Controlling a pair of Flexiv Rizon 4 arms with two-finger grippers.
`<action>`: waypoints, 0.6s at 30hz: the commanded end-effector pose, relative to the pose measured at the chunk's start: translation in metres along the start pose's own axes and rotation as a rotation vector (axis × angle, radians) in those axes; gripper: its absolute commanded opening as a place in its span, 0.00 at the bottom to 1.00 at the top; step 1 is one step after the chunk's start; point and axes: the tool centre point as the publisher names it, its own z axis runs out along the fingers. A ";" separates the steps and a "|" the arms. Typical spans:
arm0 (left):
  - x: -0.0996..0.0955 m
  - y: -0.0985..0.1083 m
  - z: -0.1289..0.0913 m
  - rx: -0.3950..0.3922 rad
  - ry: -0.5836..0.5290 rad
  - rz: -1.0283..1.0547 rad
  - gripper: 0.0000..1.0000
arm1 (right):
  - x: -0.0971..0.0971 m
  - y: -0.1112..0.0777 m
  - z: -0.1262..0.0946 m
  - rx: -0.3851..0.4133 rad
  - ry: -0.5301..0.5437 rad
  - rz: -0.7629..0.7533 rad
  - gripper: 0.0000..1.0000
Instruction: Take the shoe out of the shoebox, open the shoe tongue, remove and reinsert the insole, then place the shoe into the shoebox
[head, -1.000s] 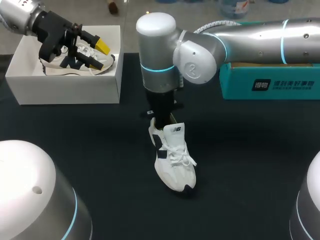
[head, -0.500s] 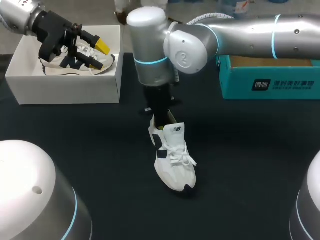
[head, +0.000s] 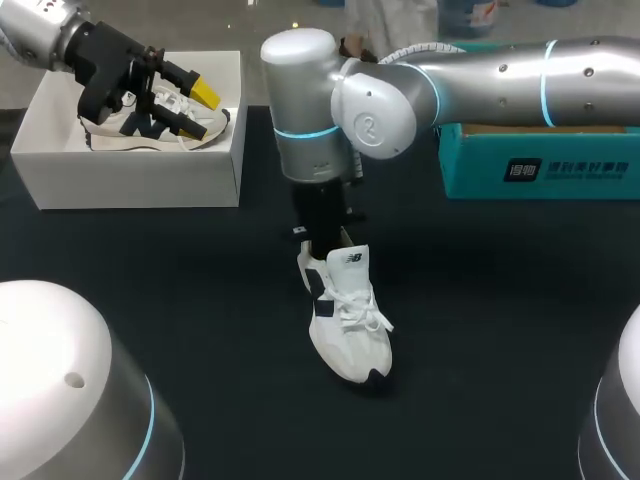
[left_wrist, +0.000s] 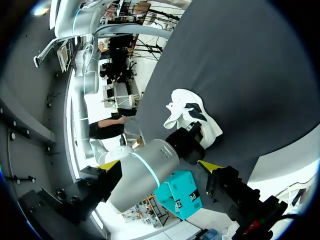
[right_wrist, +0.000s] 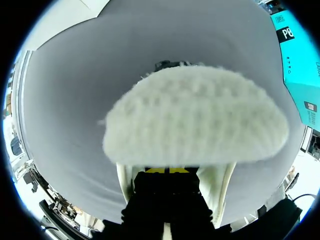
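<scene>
**Operator:** What has moved?

**Technician:** The right arm (head: 480, 75) only. Its upright wrist section swung slightly left half a second ago and has since come part of the way back to the right. The shoe (head: 350, 330) and the left arm have not shifted.

**Operator:** Right arm pose?

**Technician:** It comes in from the far right and crosses above the teal box (head: 540, 165). At the middle of the table (head: 500, 330) it turns straight down. The right gripper (head: 322, 225) enters the heel opening of the shoe from above. In the right wrist view, white knit material of the shoe stands directly ahead of the gripper. The gripper is closed.

**Operator:** Left arm pose?

**Technician:** The left gripper (head: 203, 110) hangs over the white shoebox (head: 130, 180) at the far left. Its fingers are spread wide and hold nothing.

**Operator:** Condition and position of the shoe?

**Technician:** It is white with dark trim, laced, and upright on its sole at mid-table. The toe points to the near edge and the heel to the far side. A second shoe (head: 140, 130) lies inside the shoebox, under the left gripper.
</scene>
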 end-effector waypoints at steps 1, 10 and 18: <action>0.000 -0.001 0.000 0.000 0.003 0.001 1.00 | -0.004 0.000 0.001 0.012 0.008 -0.004 0.00; 0.000 -0.001 0.000 0.000 0.003 0.001 1.00 | -0.006 -0.018 -0.026 -0.043 0.047 -0.014 0.00; 0.000 -0.001 0.000 0.000 0.003 0.001 1.00 | -0.007 -0.027 -0.040 -0.018 0.030 -0.014 0.00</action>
